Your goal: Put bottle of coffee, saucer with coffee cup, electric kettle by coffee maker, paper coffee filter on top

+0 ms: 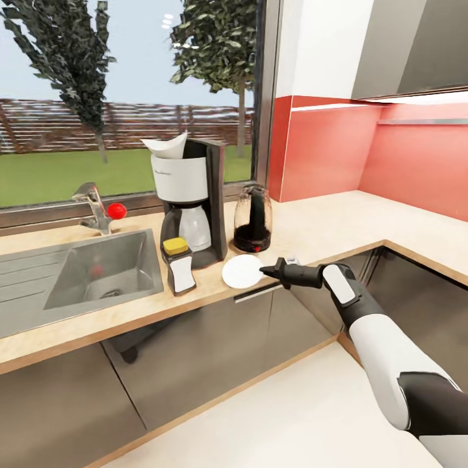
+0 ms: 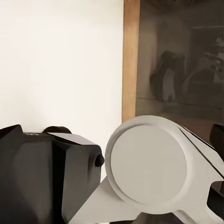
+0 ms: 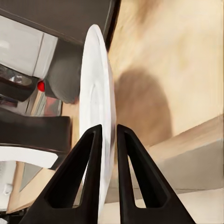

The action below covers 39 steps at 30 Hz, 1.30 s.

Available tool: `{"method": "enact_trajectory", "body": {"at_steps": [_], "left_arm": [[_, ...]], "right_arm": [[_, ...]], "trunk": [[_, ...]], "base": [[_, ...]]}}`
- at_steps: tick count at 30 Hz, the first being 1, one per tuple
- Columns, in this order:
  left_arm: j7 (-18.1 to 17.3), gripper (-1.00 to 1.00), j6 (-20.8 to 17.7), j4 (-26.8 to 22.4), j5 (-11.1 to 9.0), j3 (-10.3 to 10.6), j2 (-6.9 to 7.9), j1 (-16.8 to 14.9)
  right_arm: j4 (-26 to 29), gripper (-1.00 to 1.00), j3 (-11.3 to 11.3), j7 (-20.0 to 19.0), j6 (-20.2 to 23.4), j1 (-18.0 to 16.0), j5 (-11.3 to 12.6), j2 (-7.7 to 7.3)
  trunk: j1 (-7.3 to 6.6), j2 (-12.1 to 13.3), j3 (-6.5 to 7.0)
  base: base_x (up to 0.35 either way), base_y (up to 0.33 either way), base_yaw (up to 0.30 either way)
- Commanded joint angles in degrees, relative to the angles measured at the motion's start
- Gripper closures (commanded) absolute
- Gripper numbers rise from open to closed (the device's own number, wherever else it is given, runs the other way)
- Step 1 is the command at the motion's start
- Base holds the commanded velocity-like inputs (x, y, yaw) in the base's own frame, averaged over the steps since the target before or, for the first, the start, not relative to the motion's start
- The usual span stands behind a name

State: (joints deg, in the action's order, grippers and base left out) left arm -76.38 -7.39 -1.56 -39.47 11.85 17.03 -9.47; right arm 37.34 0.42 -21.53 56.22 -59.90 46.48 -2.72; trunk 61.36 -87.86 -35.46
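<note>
The black-framed coffee maker [image 1: 192,201] stands on the light wood countertop [image 1: 338,227], with the white paper coffee filter [image 1: 166,146] on its top. The bottle of coffee [image 1: 179,265], yellow-capped, sits in front of it near the counter's front edge. The dark glass electric kettle [image 1: 253,220] stands to its right. My right gripper [image 1: 268,272] is shut on the rim of the white saucer [image 1: 240,271], holding it low over the counter in front of the kettle. The right wrist view shows the saucer [image 3: 97,102] edge-on between the fingers [image 3: 84,163]. The coffee cup and kitchen shelf are out of view.
A steel sink [image 1: 97,273] with a faucet [image 1: 94,205] and a red knob lies left of the coffee maker. Red backsplash [image 1: 338,149] and a window back the counter, which turns a corner at the right. Grey cabinet fronts [image 1: 195,351] run below. The left wrist view holds robot body parts and pale floor [image 2: 60,60].
</note>
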Motion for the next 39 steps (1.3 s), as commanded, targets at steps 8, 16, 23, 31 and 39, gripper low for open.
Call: {"method": "enact_trajectory", "body": {"at_steps": [8,16,23,31,39], "left_arm": [[-0.17,-1.0,-0.6,-0.02,-0.52,0.46,0.02,-0.02],[-0.17,-1.0,-0.6,-0.02,-0.52,0.46,0.02,-0.02],[-0.17,-1.0,-0.6,-0.02,-0.52,0.47,0.02,-0.02],[-0.17,-1.0,-0.6,-0.02,-0.52,0.48,0.02,-0.02],[-0.17,-1.0,-0.6,-0.02,-0.52,0.49,0.02,-0.02]], "right_arm": [[-0.32,1.0,0.02,-0.63,0.12,-0.05,-0.2,0.25],[-0.27,1.0,0.02,-0.62,0.12,-0.05,-0.16,0.31],[-0.25,1.0,0.02,-0.64,0.12,-0.05,-0.16,0.34],[-0.25,1.0,0.02,-0.64,0.12,-0.05,-0.16,0.35],[-0.25,1.0,0.02,-0.69,0.12,-0.05,-0.16,0.41]], "trunk": [[0.01,-0.03,-0.05],[0.01,-0.03,-0.05],[0.01,-0.03,-0.05],[0.01,-0.03,-0.05],[0.01,-0.03,-0.05]], "base": [[0.051,0.0,0.0],[0.067,0.0,0.0],[0.082,0.0,0.0],[0.007,0.0,0.0],[0.035,0.0,0.0]]}}
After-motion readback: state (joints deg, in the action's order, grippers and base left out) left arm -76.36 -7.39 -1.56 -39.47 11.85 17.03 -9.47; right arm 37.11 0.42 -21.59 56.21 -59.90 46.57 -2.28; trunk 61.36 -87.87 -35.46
